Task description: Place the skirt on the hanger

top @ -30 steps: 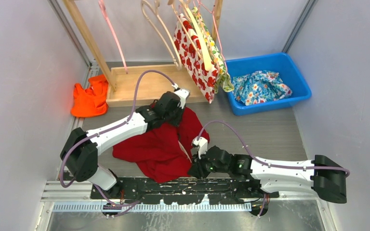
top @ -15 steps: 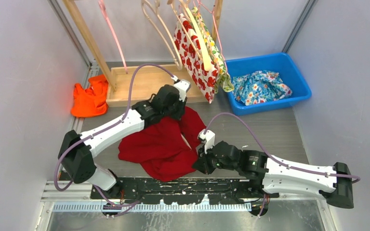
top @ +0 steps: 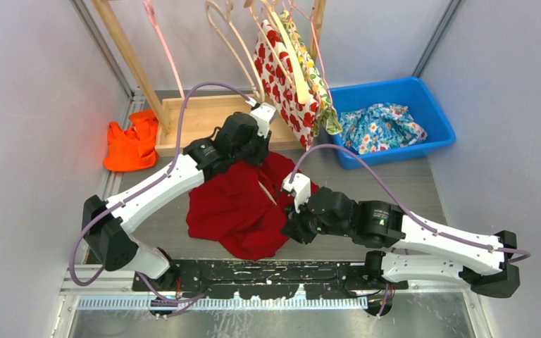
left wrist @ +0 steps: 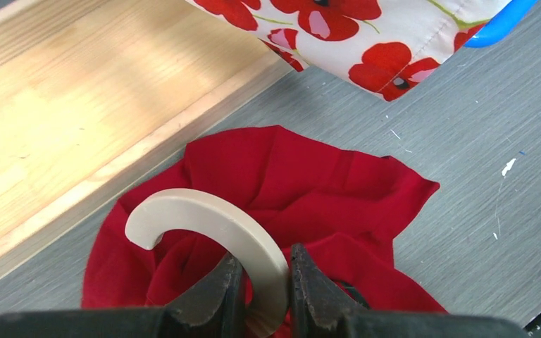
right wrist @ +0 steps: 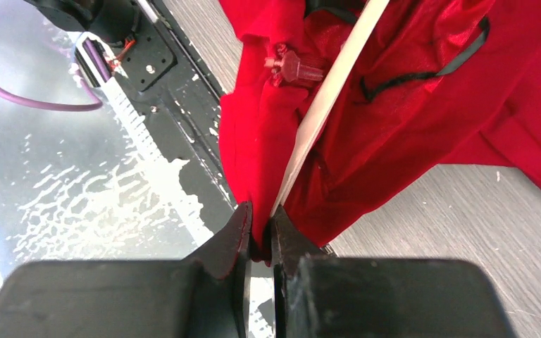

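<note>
The red skirt (top: 243,204) is held up bunched over the grey table between the two arms, draped over a cream hanger. In the left wrist view the hanger's curved hook (left wrist: 204,218) rises out of the skirt (left wrist: 338,190), and my left gripper (left wrist: 264,274) is shut on the hook's stem. From above, the left gripper (top: 250,151) is at the skirt's far edge. My right gripper (top: 292,229) is at the near right edge. In the right wrist view it (right wrist: 260,232) is shut on a fold of the skirt (right wrist: 408,105), right beside the end of the hanger bar (right wrist: 327,98).
A wooden rack (top: 204,123) stands at the back with empty hangers and floral skirts (top: 289,70) hanging from it. A blue bin (top: 394,156) with a floral cloth (top: 380,127) sits at the back right. An orange cloth (top: 132,144) lies at the left wall.
The right gripper has closed on the skirt's fold and moved away from the near edge. The left gripper has moved toward the rack, and the skirt has risen with both.
</note>
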`<action>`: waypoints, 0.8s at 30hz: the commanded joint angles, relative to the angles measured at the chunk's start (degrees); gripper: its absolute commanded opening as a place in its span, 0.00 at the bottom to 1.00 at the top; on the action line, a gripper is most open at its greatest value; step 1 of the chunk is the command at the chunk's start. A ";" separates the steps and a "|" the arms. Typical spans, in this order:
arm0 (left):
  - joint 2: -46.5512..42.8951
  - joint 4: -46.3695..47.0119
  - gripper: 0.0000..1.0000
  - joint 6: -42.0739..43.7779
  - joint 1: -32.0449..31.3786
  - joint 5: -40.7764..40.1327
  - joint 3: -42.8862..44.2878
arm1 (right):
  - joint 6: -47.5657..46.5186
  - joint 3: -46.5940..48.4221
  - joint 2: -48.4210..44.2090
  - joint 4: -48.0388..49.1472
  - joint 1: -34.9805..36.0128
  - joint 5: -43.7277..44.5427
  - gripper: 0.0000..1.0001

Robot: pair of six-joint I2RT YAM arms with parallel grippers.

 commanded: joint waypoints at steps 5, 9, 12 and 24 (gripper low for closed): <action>-3.03 -5.59 0.00 5.30 -0.13 -0.80 -1.13 | -8.79 17.18 2.96 0.49 -0.14 5.71 0.01; -3.74 -5.53 0.00 5.08 -0.63 -0.75 -1.78 | -11.78 21.60 5.14 1.36 -0.12 9.72 0.01; -4.88 -5.19 0.00 4.82 -0.92 -0.28 -2.40 | -15.06 22.97 6.29 2.41 -0.27 16.94 0.01; -14.95 -7.51 0.00 2.71 -1.70 5.26 -1.86 | -13.10 21.87 9.28 9.42 -23.95 6.91 0.01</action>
